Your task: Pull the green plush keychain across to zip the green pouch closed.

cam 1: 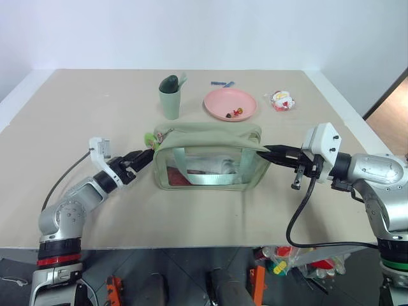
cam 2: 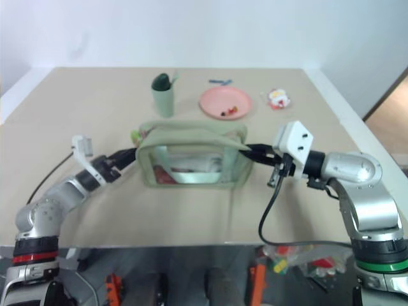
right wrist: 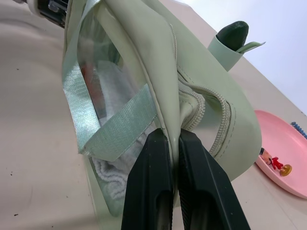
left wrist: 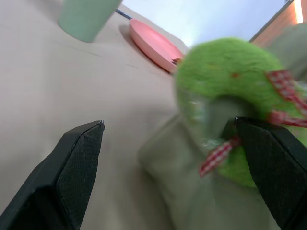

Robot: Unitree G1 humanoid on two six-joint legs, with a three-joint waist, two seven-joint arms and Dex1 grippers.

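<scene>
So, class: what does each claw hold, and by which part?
Right claw: pouch, pinched at its end flap. Left claw: open around the keychain, holding nothing.

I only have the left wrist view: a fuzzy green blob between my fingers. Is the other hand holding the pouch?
Observer: Yes. The right hand is shut on the edge of the green pouch, pinching the fabric at its right end.
Operator: Where is the plush on the pouch?
Observer: The green plush keychain sits at the pouch's left end, right in front of the left hand.
Operator: Is the zipper closed?
Observer: At the right end, the right wrist view shows the zipper gaping open.
Operator: Anything behind the pouch?
Observer: A sage-green cup and a pink plate stand farther back, apart from it.
</scene>
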